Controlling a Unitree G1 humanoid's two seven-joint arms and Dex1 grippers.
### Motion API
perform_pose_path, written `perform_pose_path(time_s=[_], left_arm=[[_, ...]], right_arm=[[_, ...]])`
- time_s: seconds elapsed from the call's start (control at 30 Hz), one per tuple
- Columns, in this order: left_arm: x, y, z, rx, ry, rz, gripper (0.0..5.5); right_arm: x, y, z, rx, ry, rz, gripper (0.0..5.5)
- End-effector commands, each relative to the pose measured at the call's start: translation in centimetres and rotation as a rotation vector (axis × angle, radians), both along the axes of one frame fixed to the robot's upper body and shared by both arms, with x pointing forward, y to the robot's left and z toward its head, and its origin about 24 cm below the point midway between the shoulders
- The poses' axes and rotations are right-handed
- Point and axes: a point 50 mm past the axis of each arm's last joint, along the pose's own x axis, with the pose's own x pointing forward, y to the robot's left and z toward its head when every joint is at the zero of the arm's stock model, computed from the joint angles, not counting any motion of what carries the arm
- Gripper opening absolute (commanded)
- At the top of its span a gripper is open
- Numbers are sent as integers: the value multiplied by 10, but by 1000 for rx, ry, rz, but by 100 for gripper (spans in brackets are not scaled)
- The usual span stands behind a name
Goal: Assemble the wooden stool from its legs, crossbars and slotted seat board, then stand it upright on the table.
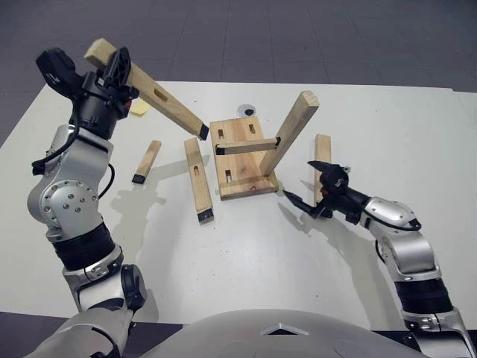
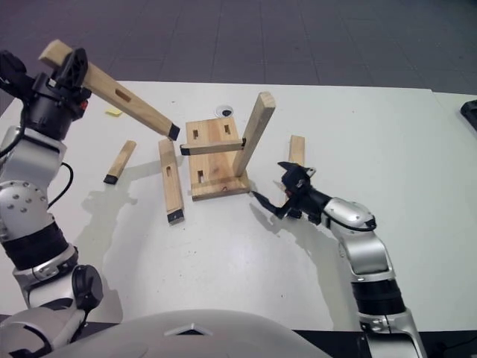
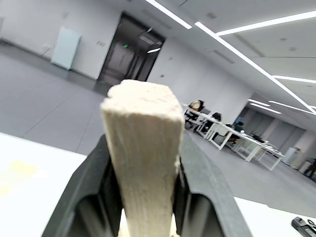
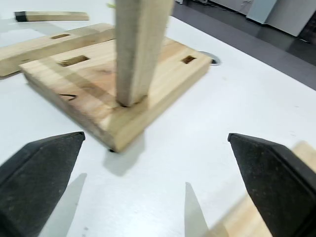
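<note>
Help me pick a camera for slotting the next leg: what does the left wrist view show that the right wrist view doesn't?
Left wrist view alone: the end of the held leg clamped in the left gripper, with a doorway and ceiling lights behind. Right wrist view alone: the open right gripper facing the seat board, a standing leg at its near corner, and a loose leg beside the board. Both: the white table.
</note>
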Motion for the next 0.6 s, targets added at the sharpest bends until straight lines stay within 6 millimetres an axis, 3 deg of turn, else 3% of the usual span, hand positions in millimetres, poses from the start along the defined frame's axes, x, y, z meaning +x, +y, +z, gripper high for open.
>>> perform_pose_path(time_s=[0.03,0.3,0.6], left_arm=[[0,-11,-9,14,56,-15,104],[3,-16,-16,67,93,-18,104],[5,-25,-15,95,74,-7,104]], right_arm=[[12,22,-7,-27,-23,-11,540],[13,41,-28,-4,111,-37,540],[14,61,-27,25,148,12,540]])
